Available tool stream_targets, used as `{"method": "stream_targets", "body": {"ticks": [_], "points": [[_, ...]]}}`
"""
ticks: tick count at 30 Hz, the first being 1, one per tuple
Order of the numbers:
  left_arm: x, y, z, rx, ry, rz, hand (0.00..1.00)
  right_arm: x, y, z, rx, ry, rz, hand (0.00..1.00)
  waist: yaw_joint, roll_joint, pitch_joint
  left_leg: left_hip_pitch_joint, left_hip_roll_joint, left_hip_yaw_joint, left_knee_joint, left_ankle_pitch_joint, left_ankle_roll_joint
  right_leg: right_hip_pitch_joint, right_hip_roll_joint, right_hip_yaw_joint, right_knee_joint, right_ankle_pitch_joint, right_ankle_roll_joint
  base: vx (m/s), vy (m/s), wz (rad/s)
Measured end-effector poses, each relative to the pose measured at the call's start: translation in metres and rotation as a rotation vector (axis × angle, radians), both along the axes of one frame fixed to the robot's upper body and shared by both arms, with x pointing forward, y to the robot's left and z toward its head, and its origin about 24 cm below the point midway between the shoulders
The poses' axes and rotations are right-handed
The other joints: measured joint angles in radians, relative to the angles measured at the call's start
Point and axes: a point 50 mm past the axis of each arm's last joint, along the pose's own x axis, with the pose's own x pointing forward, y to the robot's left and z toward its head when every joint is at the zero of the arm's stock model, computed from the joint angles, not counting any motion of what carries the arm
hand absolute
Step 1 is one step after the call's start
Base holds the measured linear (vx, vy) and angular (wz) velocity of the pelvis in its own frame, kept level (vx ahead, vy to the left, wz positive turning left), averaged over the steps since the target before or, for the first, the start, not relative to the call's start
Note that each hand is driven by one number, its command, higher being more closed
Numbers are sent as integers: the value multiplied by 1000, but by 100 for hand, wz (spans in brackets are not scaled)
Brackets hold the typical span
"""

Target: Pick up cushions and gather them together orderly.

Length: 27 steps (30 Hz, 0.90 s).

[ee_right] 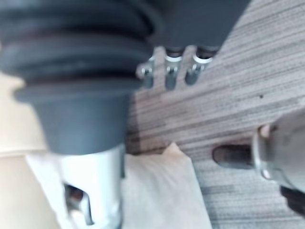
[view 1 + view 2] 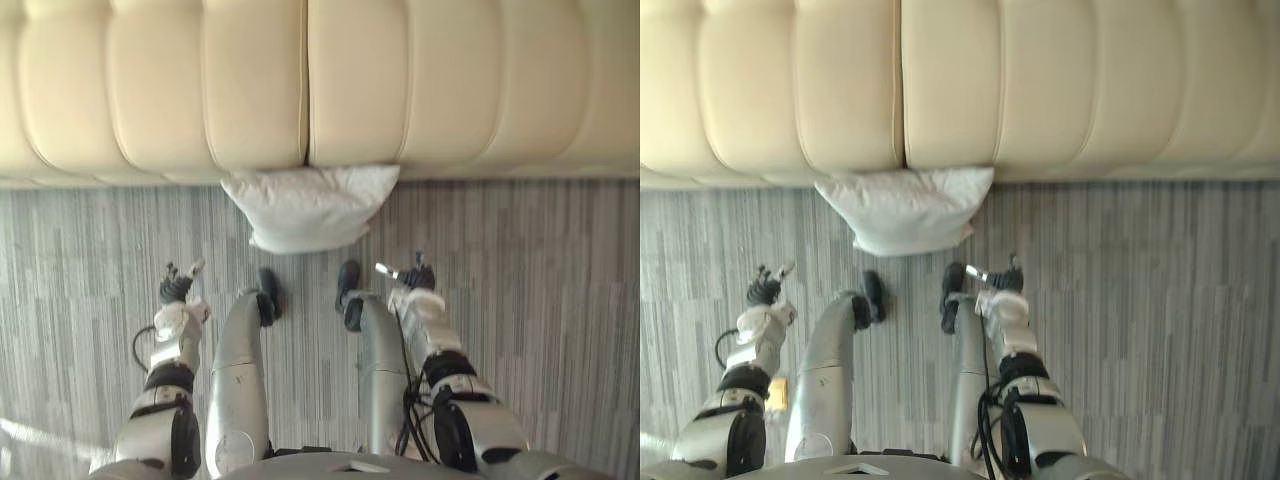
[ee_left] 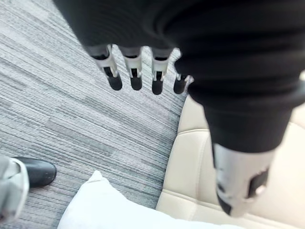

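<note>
The white square fabric cushion (image 2: pixel 310 205) lies on the grey striped carpet floor (image 2: pixel 520 260) against the cream leather sofa (image 2: pixel 420 80), while the left robot hand (image 2: pixel 178 285) and right robot hand (image 2: pixel 412 275) hang relaxed and empty near it, seemingly poised for a two-handed lift.

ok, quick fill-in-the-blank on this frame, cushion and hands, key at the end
1. The white square fabric cushion lies on the grey striped carpet, touching the cream padded ____.
2. Cushions on the carpet number ____.
3. The left hand and right hand each hold ____.
4. Both hands' fingers, open or shut, are ____.
Missing: sofa; one; nothing; open.
</note>
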Motion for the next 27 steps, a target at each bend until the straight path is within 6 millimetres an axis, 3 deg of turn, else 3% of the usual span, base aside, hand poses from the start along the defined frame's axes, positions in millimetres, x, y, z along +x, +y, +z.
{"method": "stream_targets", "body": {"ticks": [2, 8, 9, 11, 12, 16, 19, 27], "points": [[9, -7, 34, 65, -109, 1, 0, 2, 3, 32, -19, -111, -19, 0, 4, 1, 14, -63, 1, -8, 15, 6, -3, -62, -1, -1, 22, 0, 0, -63, -1, 3], [24, -32, 94, 195, -279, -30, 0, 5, 30, 84, -121, -279, 1, 0, 6, 0, 14, -155, -7, -24, 12, 37, -8, -153, -13, -17, 48, 0, -2, -54, 0, 13], [27, -38, 104, 205, -306, -42, 0, 6, 39, 95, -153, -309, 23, 100, 5, 0, 14, -170, -7, -29, 10, 43, -10, -166, -14, -21, 49, 1, -3, -59, 5, 12], [31, -51, 121, 242, -350, -71, 0, 7, 54, 109, -193, -351, 52, 100, 2, 0, 14, -198, -13, -44, 3, 55, -16, -188, -17, -34, 49, 0, -4, -56, 4, 16], [34, -60, 132, 264, -381, -99, 100, 7, 59, 116, -182, -372, 52, 100, -1, 0, 14, -213, -16, -49, -8, 69, -17, -201, -21, -41, 47, 3, -8, -42, -1, 19], [37, -83, 155, 277, -448, -147, 100, 6, 71, 126, -147, -400, 53, 100, -8, 0, 14, -233, -20, -64, -22, 89, -28, -219, -24, -58, 48, 7, -15, -23, -6, 12], [38, -88, 162, 262, -463, -138, 100, 6, 71, 127, -131, -406, 32, 100, -20, 0, 13, -239, -20, -78, -29, 98, -36, -220, -22, -69, 47, 7, -15, -25, -14, 7], [38, -70, 174, 267, -479, -56, 100, 1, 69, 135, -34, -452, 42, 100, -25, 0, 11, -239, -19, -93, -84, 145, -58, -223, -14, -91, 13, 26, -46, -30, -30, 6]]}}
